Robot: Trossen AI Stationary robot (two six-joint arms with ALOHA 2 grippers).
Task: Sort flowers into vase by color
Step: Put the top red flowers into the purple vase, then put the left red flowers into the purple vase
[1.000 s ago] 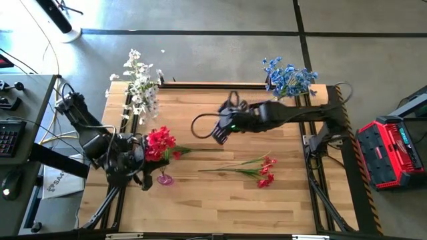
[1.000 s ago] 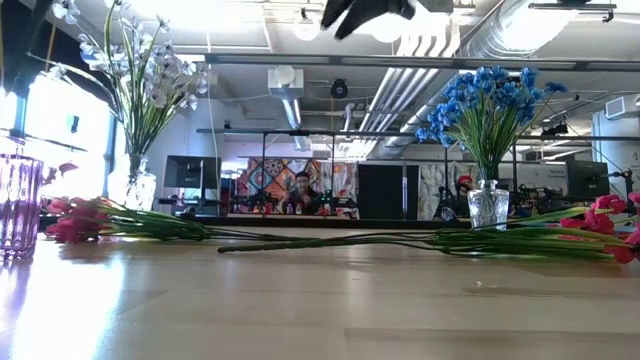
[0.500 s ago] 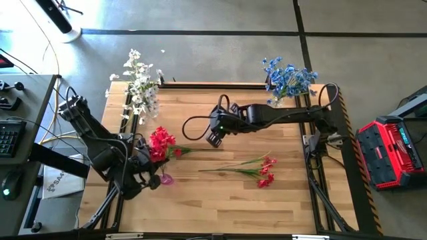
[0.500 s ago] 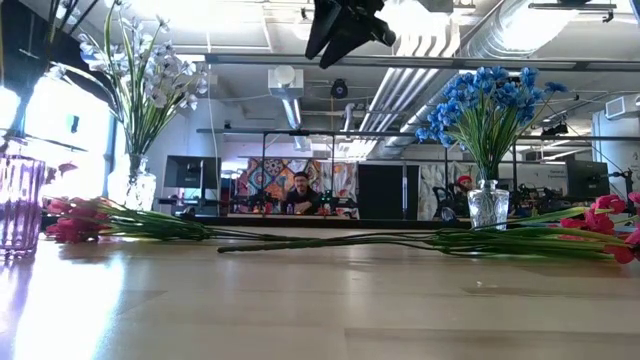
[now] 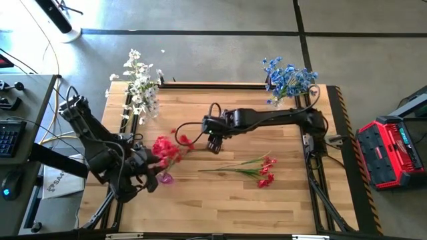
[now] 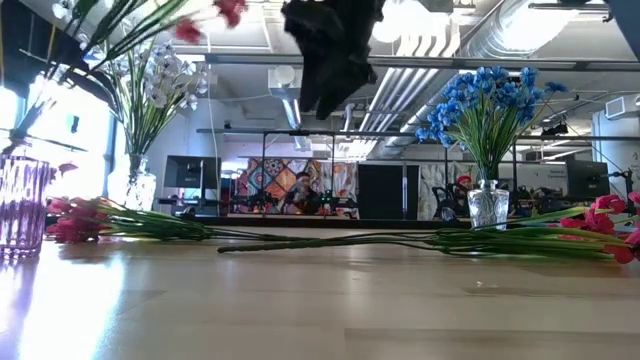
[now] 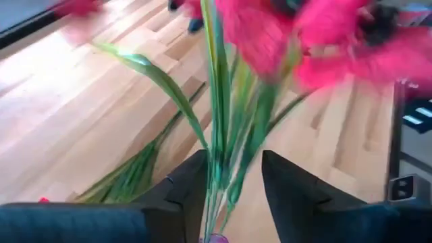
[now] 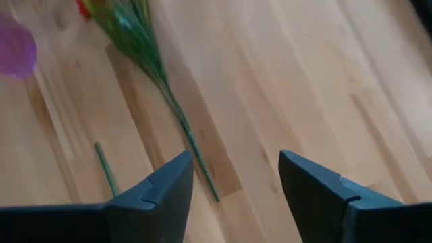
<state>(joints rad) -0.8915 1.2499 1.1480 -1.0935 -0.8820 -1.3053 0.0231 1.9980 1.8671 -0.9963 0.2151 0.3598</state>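
Meanwhile, red flower stems are flanked by the parted left gripper, while the right gripper is held spread above the table.

The pale wooden plank table top stands on a grey concrete floor crossed by dark seams, with a red and black case beside one end and a dark desk carrying a black keyboard beside the other. Across the table, the low view looks into a large workshop with exposed silver ceiling ducts, bright overhead lamps and a colourful patterned wall panel. A person sits at a far bench, and strong daylight pours in from one side.
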